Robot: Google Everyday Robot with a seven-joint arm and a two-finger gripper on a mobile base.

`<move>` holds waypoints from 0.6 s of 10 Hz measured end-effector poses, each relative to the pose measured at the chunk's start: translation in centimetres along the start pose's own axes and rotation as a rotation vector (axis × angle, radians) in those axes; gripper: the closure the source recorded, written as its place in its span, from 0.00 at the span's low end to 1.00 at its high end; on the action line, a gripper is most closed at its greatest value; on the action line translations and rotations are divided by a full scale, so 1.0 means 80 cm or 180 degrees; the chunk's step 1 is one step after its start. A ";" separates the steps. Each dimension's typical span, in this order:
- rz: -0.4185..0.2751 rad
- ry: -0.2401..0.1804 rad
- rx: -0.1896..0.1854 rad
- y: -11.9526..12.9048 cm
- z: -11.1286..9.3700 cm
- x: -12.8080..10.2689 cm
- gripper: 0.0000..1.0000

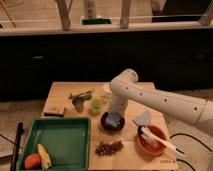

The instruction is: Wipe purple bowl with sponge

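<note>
The purple bowl [106,125] sits on the wooden table [65,95], just right of the green tray. My white arm reaches in from the right and bends down over it. My gripper [115,118] is above the bowl with a pale blue sponge [114,120] at its tip, pressed against the bowl's inner surface. The arm hides the bowl's back rim.
A green tray [60,142] at front left holds an orange and a corn cob. An orange bowl [152,142] with a white utensil stands at right. Grapes [109,148] lie in front. A green cup [96,105], a metal cup and a wooden block stand behind.
</note>
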 end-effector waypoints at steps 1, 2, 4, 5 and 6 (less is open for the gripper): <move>-0.0123 0.0007 0.0009 -0.014 -0.003 -0.011 1.00; -0.0218 -0.0003 0.0012 -0.026 -0.001 -0.022 1.00; -0.0424 -0.0031 -0.0013 -0.030 0.003 -0.046 1.00; -0.0522 -0.0073 -0.0049 -0.023 0.009 -0.062 1.00; -0.0525 -0.0096 -0.0078 -0.014 0.012 -0.067 1.00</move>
